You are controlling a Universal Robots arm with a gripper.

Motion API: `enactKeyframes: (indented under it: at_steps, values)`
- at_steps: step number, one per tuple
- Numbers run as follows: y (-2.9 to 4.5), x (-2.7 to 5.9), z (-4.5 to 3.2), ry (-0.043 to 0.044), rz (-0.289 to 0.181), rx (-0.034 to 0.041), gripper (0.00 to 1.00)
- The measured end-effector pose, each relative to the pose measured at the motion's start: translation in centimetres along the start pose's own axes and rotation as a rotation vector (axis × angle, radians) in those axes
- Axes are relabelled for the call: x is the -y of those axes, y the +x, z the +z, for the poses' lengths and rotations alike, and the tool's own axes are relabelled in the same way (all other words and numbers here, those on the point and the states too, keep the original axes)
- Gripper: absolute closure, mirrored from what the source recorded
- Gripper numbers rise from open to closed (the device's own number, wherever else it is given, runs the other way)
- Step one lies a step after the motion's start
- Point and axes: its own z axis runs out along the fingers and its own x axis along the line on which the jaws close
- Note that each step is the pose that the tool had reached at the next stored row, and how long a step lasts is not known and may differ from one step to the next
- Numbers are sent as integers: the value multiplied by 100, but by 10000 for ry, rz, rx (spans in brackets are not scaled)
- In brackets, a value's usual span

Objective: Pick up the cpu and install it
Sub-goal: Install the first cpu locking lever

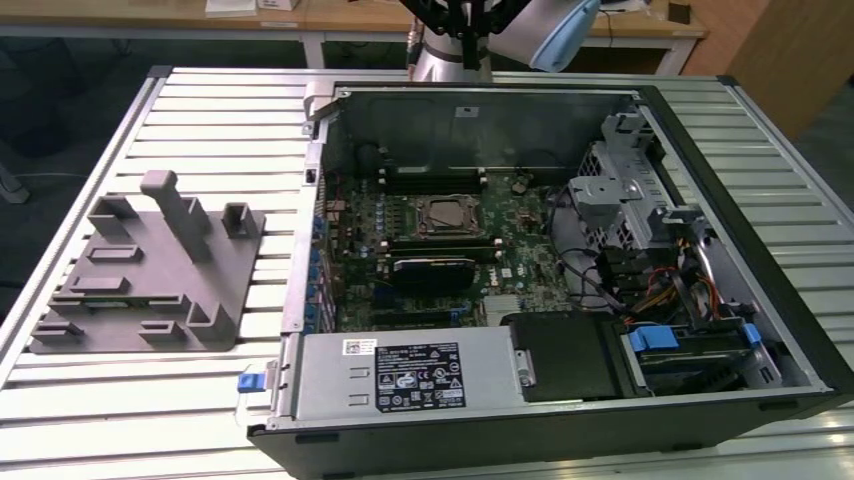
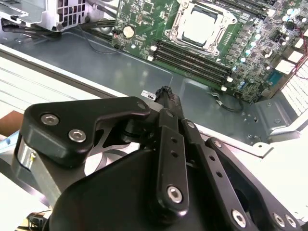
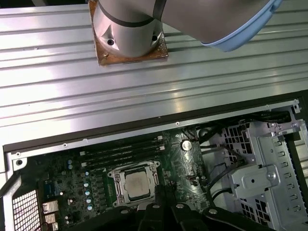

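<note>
Installation looks done as far as it shows: the cpu lies in its socket mid-board inside the open computer case, and the tool hangs above the case's rim, closed and empty.

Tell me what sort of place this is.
Probably a robotics lab bench for computer assembly: an open desktop case lies on a slatted metal table, a robot arm stands on it, and wooden desks stand behind.
</note>
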Motion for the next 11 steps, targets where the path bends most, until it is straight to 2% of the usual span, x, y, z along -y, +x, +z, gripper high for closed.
enactKeyframes:
  at_steps: [10, 11]
  values:
    - [0, 0, 0, 4, -1, -2, 89]
    - [0, -1, 1, 38, -8, 7, 89]
